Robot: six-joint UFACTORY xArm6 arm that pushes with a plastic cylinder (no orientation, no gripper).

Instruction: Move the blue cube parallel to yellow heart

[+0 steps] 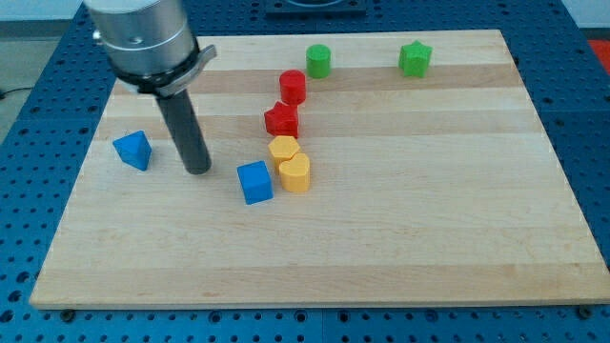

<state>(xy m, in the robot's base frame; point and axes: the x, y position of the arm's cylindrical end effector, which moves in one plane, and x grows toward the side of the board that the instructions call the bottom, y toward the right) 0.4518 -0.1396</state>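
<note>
On the wooden board (400, 219), take the blue cube (254, 182) as your landmark: it sits a little toward the view's left of the board's middle, resting flat on the wood. Just beside the cube on the view's right you see the yellow heart (295, 173), so close that the two look nearly touching, though you cannot tell whether they actually meet. Above the cube and slightly to the view's right, a second yellow block (284, 149) sits pressed against the heart's upper side; its shape is hard to make out. Farther up from the cube comes a red star-like block (281, 120), then a red cylinder (293, 87), then a green cylinder (318, 61) near the board's top edge. Well away from the cube, toward the view's top right, stands a green star (416, 58). To the view's left of the cube you find my tip (197, 171), the lower end of the dark rod, near the cube but apart from it, with bare wood between. Beyond the tip, still farther to the view's left of the cube, lies a blue triangular block (132, 150). You have no pincer here to report as spread or pressed together: the arm ends in the plain rod
</note>
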